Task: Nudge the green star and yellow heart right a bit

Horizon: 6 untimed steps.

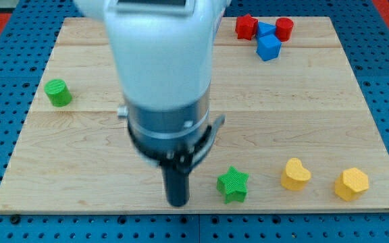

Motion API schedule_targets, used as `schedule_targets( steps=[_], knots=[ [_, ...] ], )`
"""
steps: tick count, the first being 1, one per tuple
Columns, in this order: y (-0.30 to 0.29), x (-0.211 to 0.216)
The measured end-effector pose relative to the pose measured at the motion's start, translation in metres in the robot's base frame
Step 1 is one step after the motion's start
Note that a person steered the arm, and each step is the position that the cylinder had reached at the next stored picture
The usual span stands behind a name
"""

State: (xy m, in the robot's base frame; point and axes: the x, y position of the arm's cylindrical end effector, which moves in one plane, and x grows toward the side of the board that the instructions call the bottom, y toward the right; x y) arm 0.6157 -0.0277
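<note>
The arm carries no hand, so no open or closed state applies; it ends in a dark rod whose lower end is my tip [177,202]. My tip stands near the view's bottom edge of the wooden desk [93,155], just to the view's left of the green star [233,184], with a narrow gap of bare wood between them; contact is not visible.

Task items:
- The green star lies near the view's bottom edge, a little right of centre.
- The yellow heart [295,174] lies to the view's right of the star, apart from it.

Items in the path to the view's right:
- A yellow hexagonal block [352,183] lies to the view's right of the heart, near the desk's right edge, apart from the heart.

Other items, well apart from the task blocks:
- A green cylinder [58,92] stands near the view's left edge.
- At the view's top right, two red blocks [246,26] [284,28] and two blue blocks [269,46] [265,30] sit in a tight cluster; exact shapes are hard to make out.

The white and grey arm body [161,74] covers the desk's centre and whatever lies behind it.

No brand, label or writing can be read
</note>
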Motion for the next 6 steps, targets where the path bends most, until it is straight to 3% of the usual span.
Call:
schedule_targets(
  steps=[2, 3, 4, 6],
  knots=[
    [0.148, -0.012],
    [0.177, -0.009],
    [0.144, 0.003],
    [0.047, -0.016]
  ],
)
